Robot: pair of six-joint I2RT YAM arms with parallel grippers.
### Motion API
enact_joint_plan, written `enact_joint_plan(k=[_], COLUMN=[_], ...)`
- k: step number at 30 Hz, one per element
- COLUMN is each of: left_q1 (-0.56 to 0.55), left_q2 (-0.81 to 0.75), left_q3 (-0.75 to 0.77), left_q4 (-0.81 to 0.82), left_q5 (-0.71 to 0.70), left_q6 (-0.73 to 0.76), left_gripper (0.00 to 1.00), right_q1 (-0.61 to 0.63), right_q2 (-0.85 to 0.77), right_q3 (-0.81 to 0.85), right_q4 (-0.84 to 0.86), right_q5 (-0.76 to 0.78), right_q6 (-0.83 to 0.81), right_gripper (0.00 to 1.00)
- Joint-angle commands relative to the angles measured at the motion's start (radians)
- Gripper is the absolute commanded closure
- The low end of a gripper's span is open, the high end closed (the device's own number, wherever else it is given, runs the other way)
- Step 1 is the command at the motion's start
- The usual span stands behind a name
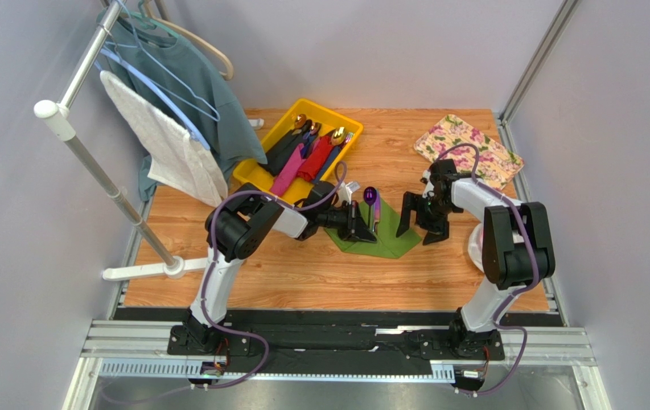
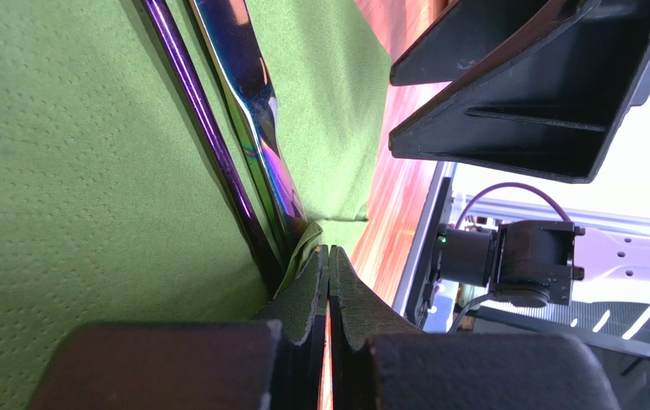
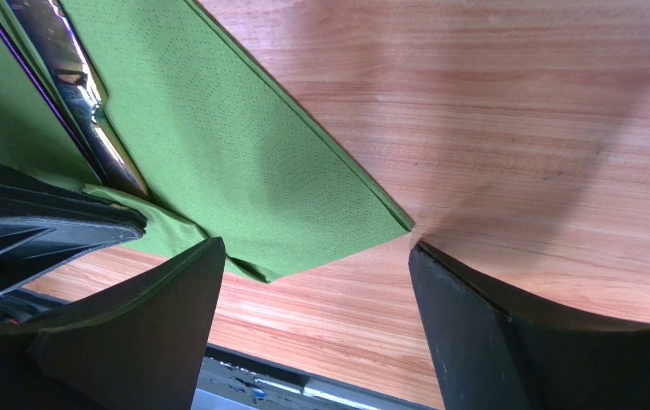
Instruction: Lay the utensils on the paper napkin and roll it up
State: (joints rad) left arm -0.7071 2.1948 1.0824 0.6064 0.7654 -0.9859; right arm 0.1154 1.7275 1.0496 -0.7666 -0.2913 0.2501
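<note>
- The left gripper (image 1: 364, 231) lay low on the table (image 1: 303, 265), its jaws pressed together on a fold of the green paper napkin (image 1: 392, 243).
- The right gripper (image 1: 420, 229) hovered over the napkin's right corner, jaws wide and empty.
- A purple-handled utensil (image 2: 209, 137) and an iridescent utensil (image 2: 256, 128) lay side by side on the napkin.
- Farther back, the other utensils (image 1: 311, 154) sat in a yellow tray (image 1: 260, 175).

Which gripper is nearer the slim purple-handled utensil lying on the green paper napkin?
Left. The left gripper pinches the green paper napkin right beside the purple-handled utensil; the right gripper hangs open at the napkin's opposite corner.
</note>
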Motion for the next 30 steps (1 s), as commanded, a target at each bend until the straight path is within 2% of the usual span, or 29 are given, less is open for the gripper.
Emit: enact_joint_plan(k=[1,5,11,14,15,19,23,27,30], left_q1=[0.0,0.0,0.0,0.0,0.0,0.0,0.0,0.0,0.001], left_q2=[0.019,0.02,0.017,0.017,0.017,0.017,0.017,0.019,0.019], left_q3=[0.016,0.017,0.017,0.017,0.016,0.016,0.016,0.016,0.017], left_q4=[-0.025,-0.025,-0.025,-0.025,-0.025,-0.02,-0.019,-0.014,-0.011], left_q5=[-0.04,-0.04,-0.04,-0.04,-0.041,-0.041,-0.04,-0.038,-0.038], left_q6=[0.039,0.039,0.039,0.041,0.039,0.038,0.036,0.035,0.03], left_gripper=[0.98,0.98,0.98,0.98,0.98,0.98,0.98,0.98,0.98], right_q1=[0.007,0.007,0.006,0.003,0.0,-0.013,-0.037,-0.049,-0.049], right_q2=[0.044,0.053,0.008,-0.037,-0.048,-0.112,-0.131,-0.147,-0.137], right_q3=[-0.051,-0.071,-0.1,-0.123,-0.135,-0.187,-0.192,-0.204,-0.211], right_q4=[0.118,0.171,0.256,0.308,0.343,0.424,0.443,0.467,0.489], right_q5=[-0.086,-0.225,-0.351,-0.419,-0.436,-0.473,-0.457,-0.411,-0.413], right_q6=[0.037,0.07,0.127,0.165,0.182,0.239,0.252,0.262,0.271], right_gripper=[0.12,0.12,0.18,0.22,0.28,0.38,0.38,0.3,0.29])
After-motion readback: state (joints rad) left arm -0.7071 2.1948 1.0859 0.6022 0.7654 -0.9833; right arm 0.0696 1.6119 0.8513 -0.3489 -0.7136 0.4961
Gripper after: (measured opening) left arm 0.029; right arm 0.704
